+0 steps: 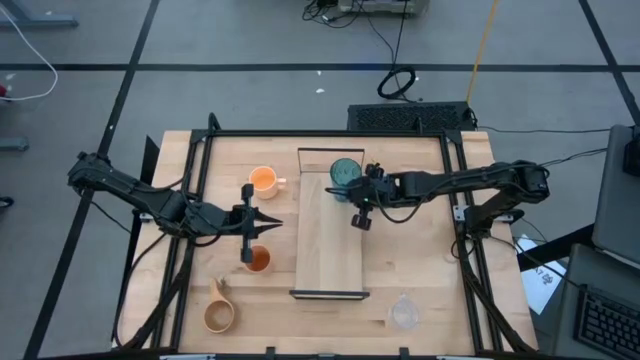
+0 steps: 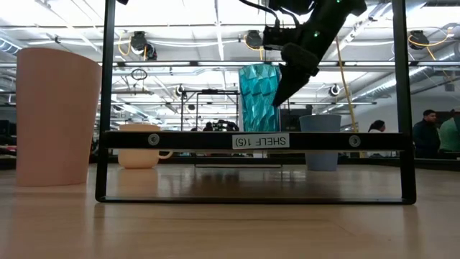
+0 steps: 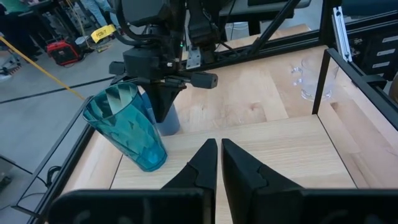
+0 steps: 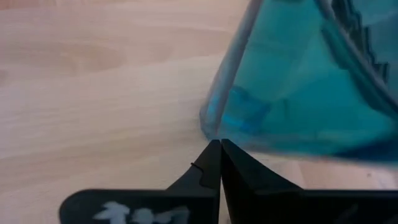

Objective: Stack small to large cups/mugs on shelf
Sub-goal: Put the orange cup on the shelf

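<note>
Teal tumbler [image 1: 345, 172] stands at far end of shelf [image 1: 330, 250]. Right gripper [image 1: 361, 218], fingers together w/ nothing held, is close beside; a careless swing could tip it. Left gripper [image 1: 272, 222] nearly closed, also empty.

A tall teal translucent faceted tumbler [image 3: 127, 127] stands on a pale light-wood shelf board [image 3: 273, 155]. Just behind it, the right arm's dark gripper [image 3: 163, 106] points down, jaws together, in front of a blue cup [image 3: 168, 119]. A clear cup [image 3: 310, 79] sits farther off on the wooden worktop [image 3: 249, 93]. The left gripper [image 3: 219, 163] shows nearest, jaws nearly together.
</note>
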### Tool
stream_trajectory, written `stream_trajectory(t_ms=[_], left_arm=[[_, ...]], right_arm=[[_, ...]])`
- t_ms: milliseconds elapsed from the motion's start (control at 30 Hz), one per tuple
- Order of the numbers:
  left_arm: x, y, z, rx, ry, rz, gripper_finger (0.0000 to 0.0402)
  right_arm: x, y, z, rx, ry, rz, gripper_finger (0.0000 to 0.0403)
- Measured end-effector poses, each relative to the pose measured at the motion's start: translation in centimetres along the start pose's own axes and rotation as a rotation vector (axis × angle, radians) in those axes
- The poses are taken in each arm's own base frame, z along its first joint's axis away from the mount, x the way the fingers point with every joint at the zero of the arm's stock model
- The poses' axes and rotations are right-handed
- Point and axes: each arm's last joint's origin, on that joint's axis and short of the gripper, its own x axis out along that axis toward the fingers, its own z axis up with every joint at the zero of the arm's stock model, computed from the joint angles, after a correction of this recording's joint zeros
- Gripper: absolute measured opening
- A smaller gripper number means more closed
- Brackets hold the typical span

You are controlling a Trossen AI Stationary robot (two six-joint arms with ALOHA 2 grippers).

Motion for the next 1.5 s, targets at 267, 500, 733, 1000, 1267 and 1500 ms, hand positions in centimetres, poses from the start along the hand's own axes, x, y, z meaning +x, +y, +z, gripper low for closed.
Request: stream_trajectory(t_ms=[267,500,733,1000,1267,1500], left_arm=[[0.0,0.0,0.0,0.003,0.0,0.001,0.0026],[0.0,0.0,0.0,0.003,-0.004,0.002,0.0026],[0.0,0.0,0.0,-0.018,-0.002,0.002,0.0026],[0.0,0.0,-0.1,-0.087,0.006,0.001,0.0026],[1.2,-0.7,-0.7,-0.098,0.061,0.0,0.0026],[3.1,-1.7,-1.4,-0.128,0.103,0.003,0.0026]], right_arm=[[-4.2,1.3,-0.1,0.039,-0.088,0.063,0.0],[-8.9,2.7,-0.9,0.056,-0.189,0.16,0.0],[-11.9,3.9,-2.1,0.027,-0.246,0.174,0.0],[-11.6,5.8,-3.9,-0.007,-0.311,0.151,0.0],[-9.6,7.3,-5.8,-0.021,-0.36,0.193,0.0],[-9.7,8.0,-6.5,-0.046,-0.351,0.214,0.0]])
